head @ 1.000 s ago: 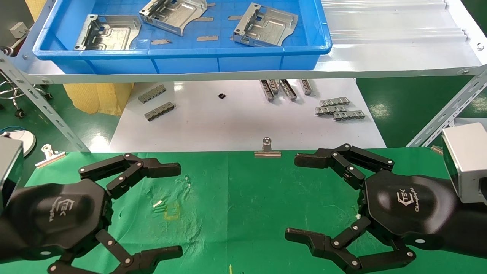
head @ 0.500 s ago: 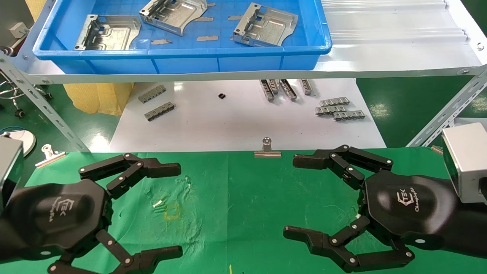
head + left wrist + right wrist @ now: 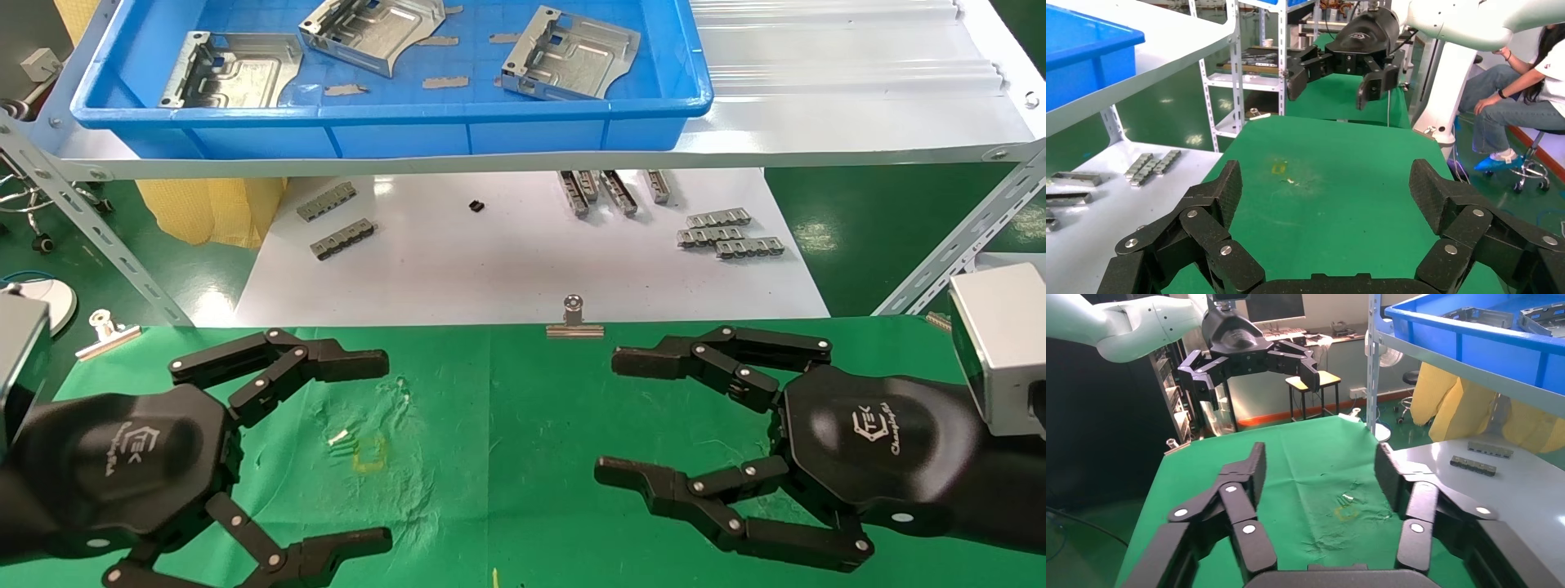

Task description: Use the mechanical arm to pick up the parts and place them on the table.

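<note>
Three silver stamped parts lie in the blue tray on the upper shelf: one at the left, one in the middle, one at the right. The green cloth table lies below, with a yellow square mark. My left gripper hovers over the cloth's left side, open and empty. My right gripper hovers over the right side, open and empty. Each wrist view shows its own open jaws over bare cloth, in the left wrist view and in the right wrist view.
A white board beyond the cloth carries small grey slotted strips and more strips. Silver clips hold the cloth's far edge. Slanted shelf struts stand at both sides under the white shelf.
My right gripper's fingers have drawn somewhat closer together and reach a little further left; it stays open. My left gripper has not moved.
</note>
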